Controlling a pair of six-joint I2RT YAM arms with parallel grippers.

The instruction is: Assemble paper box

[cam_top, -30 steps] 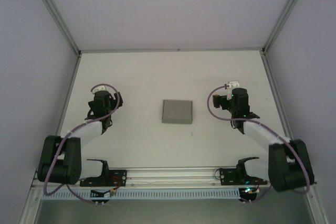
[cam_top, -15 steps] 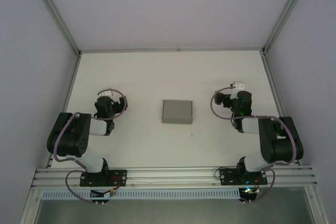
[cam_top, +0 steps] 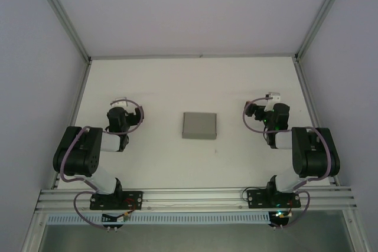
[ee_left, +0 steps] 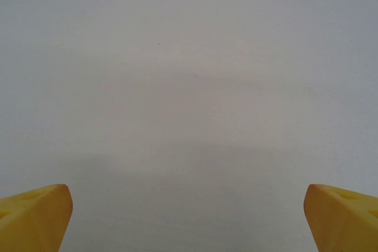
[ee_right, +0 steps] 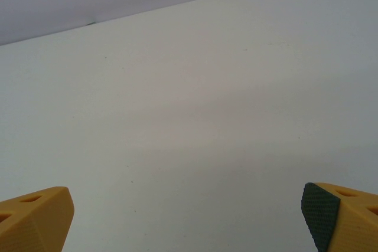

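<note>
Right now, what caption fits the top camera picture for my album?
Grey box sits on the white table between the left arm and right arm.

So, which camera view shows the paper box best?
The top external view: the box lies in full sight on the table between the arms. Both wrist views face that white surface beyond their yellow fingertips.

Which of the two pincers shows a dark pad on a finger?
The right pincer: one finger carries a dark green pad; the left pincer shows plain yellow fingers.
</note>
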